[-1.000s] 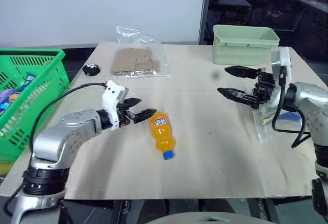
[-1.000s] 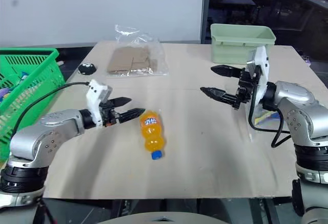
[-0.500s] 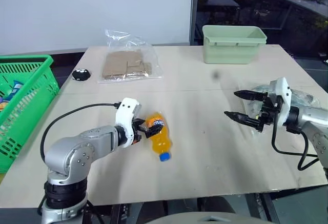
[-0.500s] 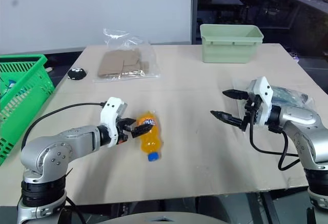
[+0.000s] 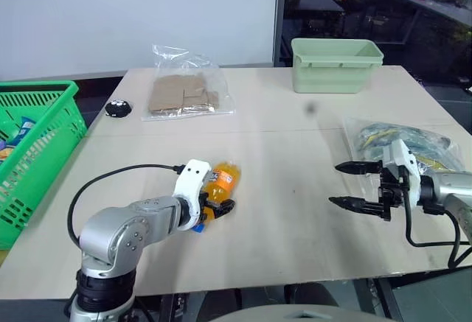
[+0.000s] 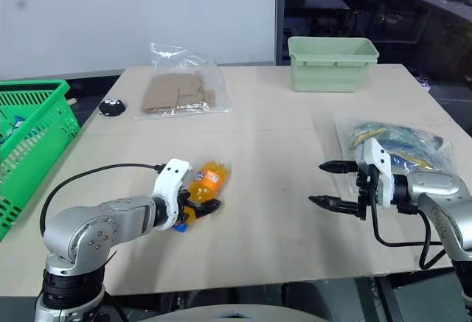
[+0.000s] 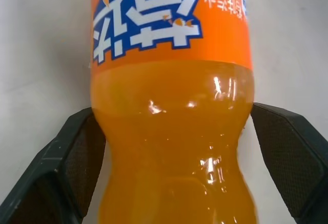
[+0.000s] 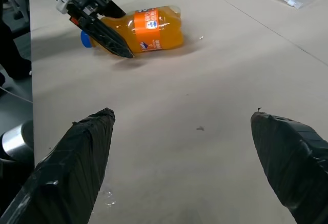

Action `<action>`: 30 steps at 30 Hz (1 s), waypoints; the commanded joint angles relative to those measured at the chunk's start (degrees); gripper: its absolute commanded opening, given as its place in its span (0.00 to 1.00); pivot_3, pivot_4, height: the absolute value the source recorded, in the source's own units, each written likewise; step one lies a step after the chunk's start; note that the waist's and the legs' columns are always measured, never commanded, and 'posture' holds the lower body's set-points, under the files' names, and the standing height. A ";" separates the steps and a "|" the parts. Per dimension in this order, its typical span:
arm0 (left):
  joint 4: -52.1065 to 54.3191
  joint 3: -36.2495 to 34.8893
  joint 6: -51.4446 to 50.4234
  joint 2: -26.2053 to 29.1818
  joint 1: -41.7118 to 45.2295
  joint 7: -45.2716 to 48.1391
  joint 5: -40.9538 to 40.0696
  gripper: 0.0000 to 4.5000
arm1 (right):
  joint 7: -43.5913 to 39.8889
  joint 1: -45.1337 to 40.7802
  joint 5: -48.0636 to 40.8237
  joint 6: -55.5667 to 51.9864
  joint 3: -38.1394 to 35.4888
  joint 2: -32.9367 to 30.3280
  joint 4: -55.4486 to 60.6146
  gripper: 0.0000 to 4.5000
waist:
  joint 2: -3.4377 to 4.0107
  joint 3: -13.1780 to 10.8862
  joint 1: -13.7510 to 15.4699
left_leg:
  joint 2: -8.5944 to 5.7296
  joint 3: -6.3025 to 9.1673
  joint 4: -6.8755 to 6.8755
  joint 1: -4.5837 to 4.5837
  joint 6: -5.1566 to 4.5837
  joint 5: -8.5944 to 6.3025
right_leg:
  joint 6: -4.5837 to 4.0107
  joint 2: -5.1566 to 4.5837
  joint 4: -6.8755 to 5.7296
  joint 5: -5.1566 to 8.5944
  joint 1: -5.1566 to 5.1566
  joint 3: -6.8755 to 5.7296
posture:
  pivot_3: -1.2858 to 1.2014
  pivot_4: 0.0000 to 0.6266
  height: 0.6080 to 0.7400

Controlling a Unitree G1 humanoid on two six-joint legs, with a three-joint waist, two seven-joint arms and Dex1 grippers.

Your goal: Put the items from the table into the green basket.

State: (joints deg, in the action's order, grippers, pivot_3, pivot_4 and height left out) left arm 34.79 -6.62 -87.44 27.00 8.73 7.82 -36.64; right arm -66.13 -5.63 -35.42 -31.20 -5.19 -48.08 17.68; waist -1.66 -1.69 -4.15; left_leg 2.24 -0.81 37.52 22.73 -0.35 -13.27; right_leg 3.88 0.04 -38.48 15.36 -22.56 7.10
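The small orange soda bottle [image 5: 223, 177] lies on the pale wood table [image 5: 295, 123], left of centre. My left gripper [image 5: 211, 208] is open and angled down, its two fingers [image 7: 77, 157] straddling the bottle's [image 7: 171, 131] upper body close to each side. The blue cap [image 5: 197, 226] peeks out beside the fingers. My right gripper [image 5: 352, 186] hovers open and empty over the table, pointing left, just in front of the clear bag with blue-yellow contents [image 5: 398, 141]. A clear bag of brown contents [image 5: 184, 93] lies at the back. The green basket [image 5: 33, 152] stands at the left edge.
A pale mint tub [image 5: 336, 63] sits at the back right. A small black object [image 5: 116, 107] lies near the table's back left corner. Some packets [image 5: 15, 132] lie in the basket. Bare tabletop stretches between the two grippers.
My left gripper sank over the bottle and now straddles it; the bottle swung, cap toward me. My right gripper dropped and drew back, uncovering the blue-yellow bag.
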 commanded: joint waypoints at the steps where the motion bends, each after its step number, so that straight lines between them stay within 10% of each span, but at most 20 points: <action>1: 0.66 0.03 0.68 0.13 -0.50 0.52 1.37 0.99 | -1.10 -0.83 -2.04 -0.37 -1.55 -0.79 2.09 1.00 | 0.00 0.00 0.04 | 0.00 0.00 0.00 0.00 0.00 0.00 | 0.00 0.00 0.00 0.00 0.00 0.00 | 0.50 0.00 1.00; 5: 0.00 -3.35 1.81 -1.50 0.15 2.56 0.65 0.99 | -0.73 -1.70 -1.43 0.06 -1.05 -0.60 1.55 1.00 | 0.00 0.00 0.03 | 0.00 -0.01 -0.01 0.01 0.00 0.00 | 0.00 -0.01 0.04 0.00 0.00 0.00 | 0.50 0.00 1.00; 10: -0.06 -2.87 2.59 0.05 -0.47 3.14 2.45 0.64 | -0.60 -1.95 -1.10 0.51 -1.04 -0.38 1.18 1.00 | -0.01 -0.01 0.09 | 0.00 -0.01 -0.02 0.03 0.00 0.00 | 0.00 -0.02 0.09 0.01 0.00 0.00 | 0.50 0.00 1.00; 20: -5.35 -4.10 21.82 2.40 6.67 4.15 9.71 0.63 | 1.12 -4.67 -4.35 -0.10 -1.87 2.57 2.21 1.00 | -0.13 -0.16 0.19 | 0.00 0.02 -0.07 0.04 0.01 0.00 | 0.00 0.01 0.14 0.00 -0.02 0.00 | 0.50 0.00 1.00; 30: -33.72 -5.95 49.14 29.04 17.73 9.88 28.05 0.63 | 7.66 -16.61 -12.09 -3.56 -3.12 8.53 4.12 1.00 | -0.22 -0.38 0.09 | 0.01 0.00 -0.45 0.20 0.01 -0.01 | -0.04 0.03 0.45 -0.25 -0.19 0.01 | 0.52 0.00 1.00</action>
State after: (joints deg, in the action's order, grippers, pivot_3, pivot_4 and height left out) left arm 4.77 -8.66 -44.32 52.36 23.58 17.57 -12.76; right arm -59.32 -20.68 -44.90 -34.25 -5.68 -39.67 20.11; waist -1.88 -2.08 -4.07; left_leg 2.26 -0.78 37.03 22.95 -0.34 -13.28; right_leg 3.83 0.07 -38.00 15.10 -22.77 7.07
